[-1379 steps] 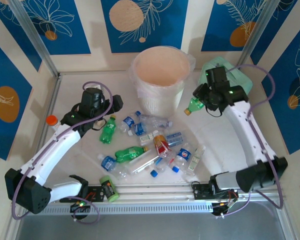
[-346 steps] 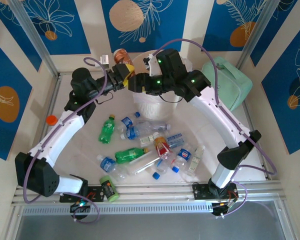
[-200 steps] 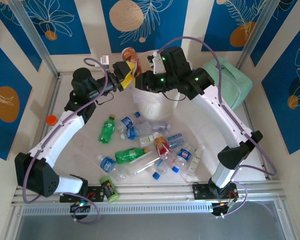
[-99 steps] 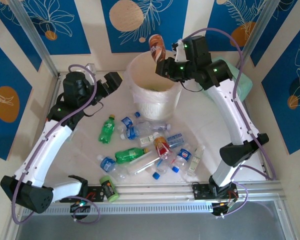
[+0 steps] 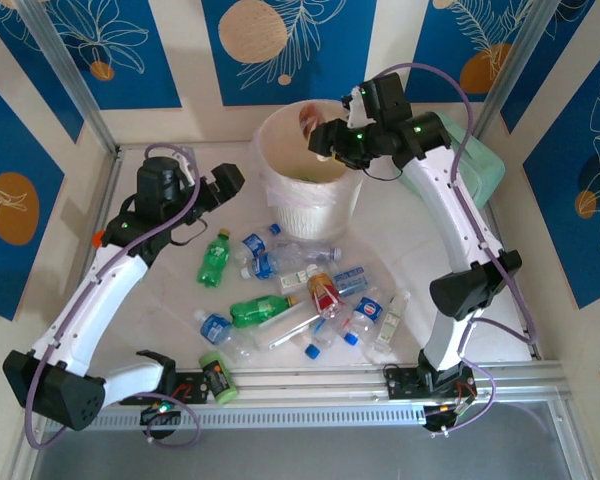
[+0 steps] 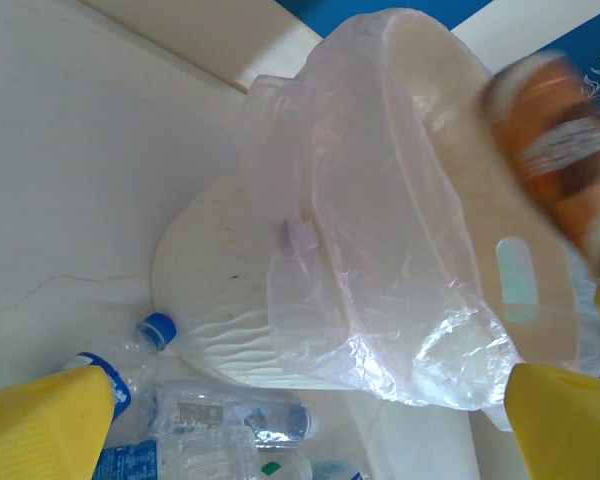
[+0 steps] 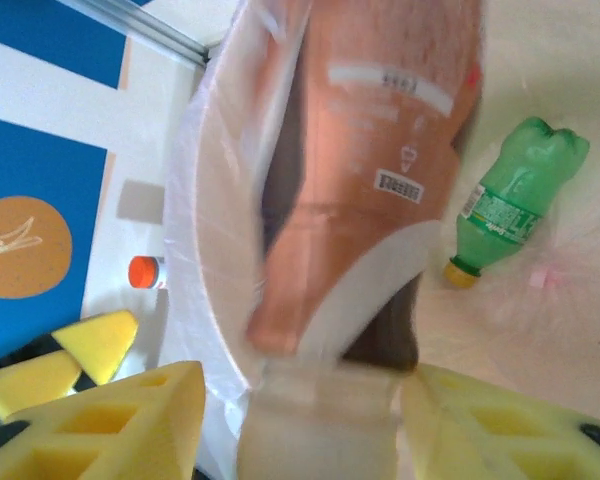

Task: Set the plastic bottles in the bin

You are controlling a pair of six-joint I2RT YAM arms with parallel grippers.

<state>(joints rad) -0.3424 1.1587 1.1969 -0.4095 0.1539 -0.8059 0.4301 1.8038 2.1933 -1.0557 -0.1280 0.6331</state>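
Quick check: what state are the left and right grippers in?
Left gripper: open, empty.
Right gripper: open, with the blurred brown bottle apparently loose between its jaws over the bin.

The bin is matt cream plastic with a ribbed wall, lined with a thin, translucent, crinkled plastic bag that shows glossy highlights. The plastic bottles are glossy, clear or green, with smooth printed labels. The counter is pale, smooth and matt, with a faint hairline crack.
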